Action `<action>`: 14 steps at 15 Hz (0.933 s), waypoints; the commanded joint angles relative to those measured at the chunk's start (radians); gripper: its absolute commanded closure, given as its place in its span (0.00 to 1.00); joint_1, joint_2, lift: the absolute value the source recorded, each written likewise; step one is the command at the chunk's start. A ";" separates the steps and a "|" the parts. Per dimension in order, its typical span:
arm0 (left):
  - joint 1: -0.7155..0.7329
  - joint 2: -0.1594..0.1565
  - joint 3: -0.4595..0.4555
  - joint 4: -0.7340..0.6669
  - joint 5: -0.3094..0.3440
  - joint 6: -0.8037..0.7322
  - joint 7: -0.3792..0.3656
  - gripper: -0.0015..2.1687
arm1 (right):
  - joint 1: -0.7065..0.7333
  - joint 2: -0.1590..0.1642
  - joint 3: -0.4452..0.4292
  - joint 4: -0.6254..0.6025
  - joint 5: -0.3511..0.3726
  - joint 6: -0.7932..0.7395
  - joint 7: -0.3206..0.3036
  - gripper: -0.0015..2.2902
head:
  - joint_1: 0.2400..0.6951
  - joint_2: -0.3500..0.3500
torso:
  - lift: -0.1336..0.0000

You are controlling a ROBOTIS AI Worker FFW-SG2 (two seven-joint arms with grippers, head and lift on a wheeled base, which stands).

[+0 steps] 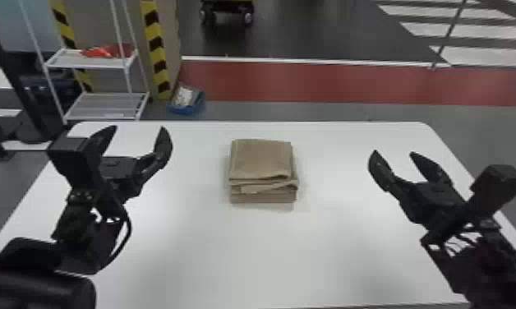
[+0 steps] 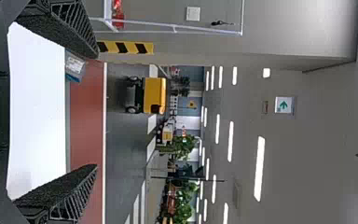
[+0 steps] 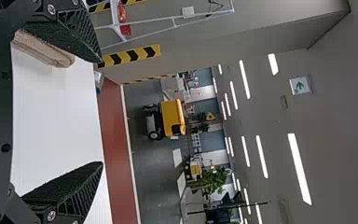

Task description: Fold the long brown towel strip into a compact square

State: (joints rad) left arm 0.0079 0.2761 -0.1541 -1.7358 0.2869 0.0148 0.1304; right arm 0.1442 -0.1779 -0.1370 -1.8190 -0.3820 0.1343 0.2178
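Observation:
The brown towel [image 1: 262, 160] lies folded into a thick, roughly square stack near the middle of the table, its layered edges facing the robot and one layer slightly skewed. To its left, my left gripper [image 1: 139, 130] stands open above the table, apart from the towel; in its wrist view the left gripper [image 2: 97, 111] has nothing between its fingers. Off to the towel's right, my right gripper [image 1: 394, 154] is open and holds nothing. In the right wrist view, the towel [image 3: 44, 50] shows beside one finger of the right gripper [image 3: 101, 112], not between the fingers.
The white table [image 1: 245, 254] extends around the towel. Behind its far left corner stands a white rack [image 1: 105, 100] with red items on a shelf. A blue bin [image 1: 186, 107] sits on the floor past the far edge.

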 commanded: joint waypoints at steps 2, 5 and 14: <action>-0.009 0.002 -0.007 0.001 0.009 0.009 0.000 0.02 | -0.003 0.000 0.001 0.001 0.000 0.000 -0.003 0.05 | 0.88 0.42 | 0.10; -0.025 0.011 -0.009 0.009 0.014 0.015 0.000 0.02 | -0.014 0.000 0.002 0.000 0.009 0.009 -0.012 0.05 | 0.87 0.42 | 0.10; -0.043 0.041 -0.015 0.010 0.038 0.052 -0.002 0.02 | -0.028 0.005 0.024 0.015 0.012 0.003 -0.049 0.05 | 0.85 0.43 | 0.10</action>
State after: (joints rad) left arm -0.0352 0.3151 -0.1688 -1.7276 0.3250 0.0668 0.1295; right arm 0.1190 -0.1744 -0.1135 -1.8070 -0.3679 0.1400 0.1689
